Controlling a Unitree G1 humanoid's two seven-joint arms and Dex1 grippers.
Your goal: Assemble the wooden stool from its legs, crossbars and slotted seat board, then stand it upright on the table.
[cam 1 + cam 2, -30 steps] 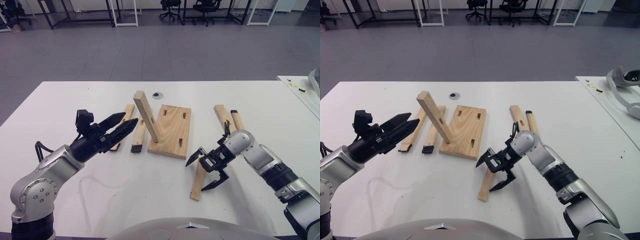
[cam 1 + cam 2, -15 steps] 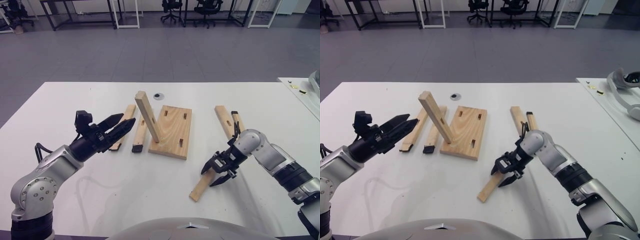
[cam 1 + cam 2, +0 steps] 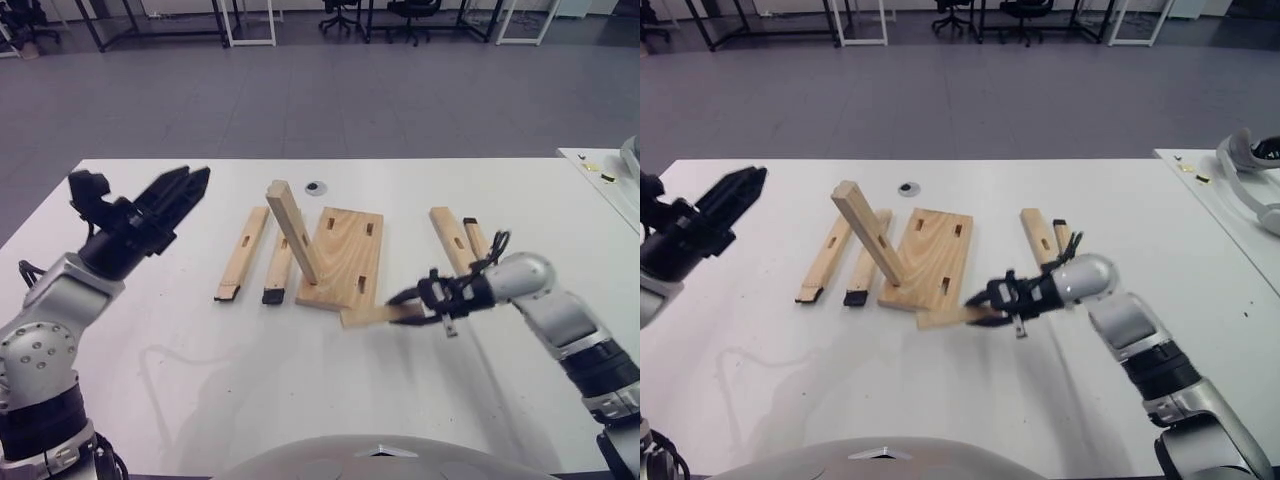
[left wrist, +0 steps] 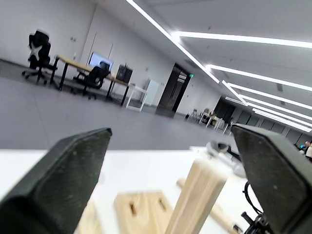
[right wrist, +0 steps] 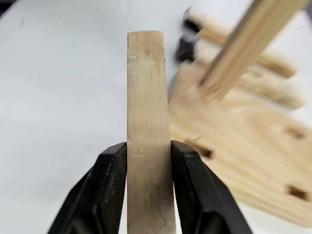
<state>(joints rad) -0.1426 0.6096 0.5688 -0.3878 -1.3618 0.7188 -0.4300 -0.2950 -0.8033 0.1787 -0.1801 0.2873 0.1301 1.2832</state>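
The slotted seat board (image 3: 345, 262) lies flat mid-table, and one leg (image 3: 293, 232) stands tilted in a slot at its left side. My right gripper (image 3: 415, 303) is shut on a wooden bar (image 3: 375, 316) and holds it level just above the table, its free end by the board's near right corner. In the right wrist view the fingers (image 5: 111, 180) clamp that bar (image 5: 146, 112) on both sides. My left gripper (image 3: 172, 194) hangs open above the table's left part, well away from the parts; its fingers (image 4: 63, 180) stand wide apart.
Two legs (image 3: 243, 252) (image 3: 277, 268) with dark tips lie flat left of the board. Two more wooden pieces (image 3: 448, 238) (image 3: 474, 240) lie to its right, behind my right arm. A small dark round fitting (image 3: 316, 188) sits in the table behind the board.
My right gripper went from open over the bar to shut on it, then lifted it and swung it toward the seat board. My left arm rose and drew back to the left.
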